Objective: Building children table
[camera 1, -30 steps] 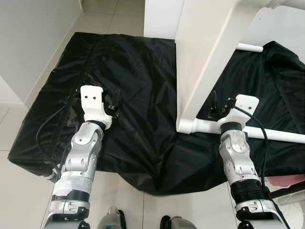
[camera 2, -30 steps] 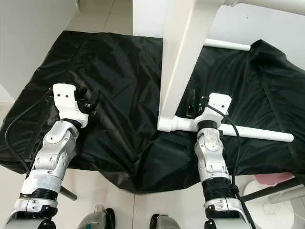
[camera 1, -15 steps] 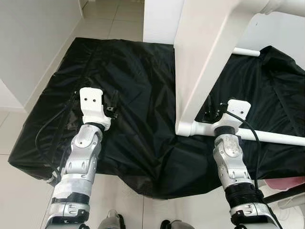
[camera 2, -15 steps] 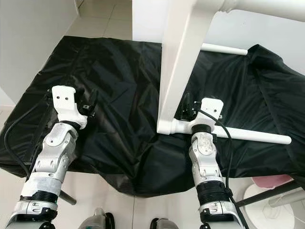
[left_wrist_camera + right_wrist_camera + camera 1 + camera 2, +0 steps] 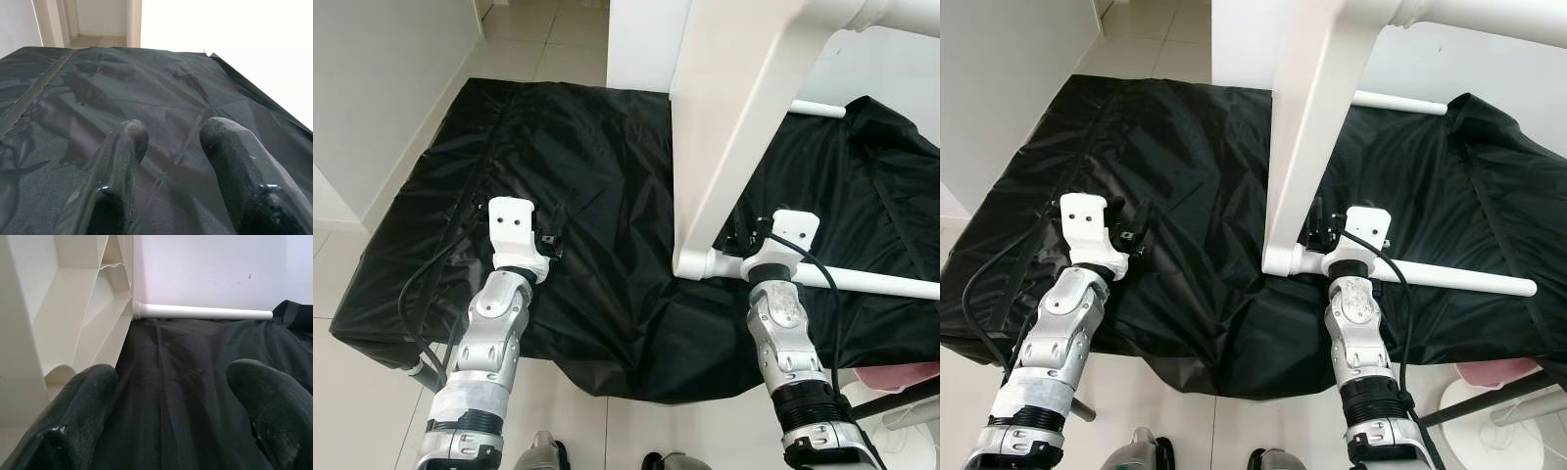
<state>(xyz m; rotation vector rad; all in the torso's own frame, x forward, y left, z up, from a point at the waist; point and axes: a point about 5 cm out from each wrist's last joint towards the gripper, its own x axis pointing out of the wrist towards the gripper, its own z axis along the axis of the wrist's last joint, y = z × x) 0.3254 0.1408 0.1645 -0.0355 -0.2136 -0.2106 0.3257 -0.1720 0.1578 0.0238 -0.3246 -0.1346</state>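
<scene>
A white children's table lies on its side on a black sheet (image 5: 587,176), its tabletop (image 5: 734,127) standing on edge. One white tube leg (image 5: 862,281) lies low along the sheet, and another leg (image 5: 203,312) sticks out farther back. My right gripper (image 5: 736,233) hovers over the sheet just beside the tabletop's ribbed underside (image 5: 73,308), above the near leg's joint. It is open, with only sheet between its fingers (image 5: 83,401). My left gripper (image 5: 551,230) hangs over bare sheet well left of the table, open and empty, its fingers (image 5: 122,147) apart.
A grey wall (image 5: 382,88) runs along the left of the sheet. Pale floor tiles (image 5: 352,372) surround it. A pink object (image 5: 901,372) and a white round base (image 5: 1489,416) sit at the lower right. A white wall stands behind the table.
My right gripper has moved left and slightly back, closer to the tabletop's lower corner. The left arm has shifted slightly right. The table has stayed put.
</scene>
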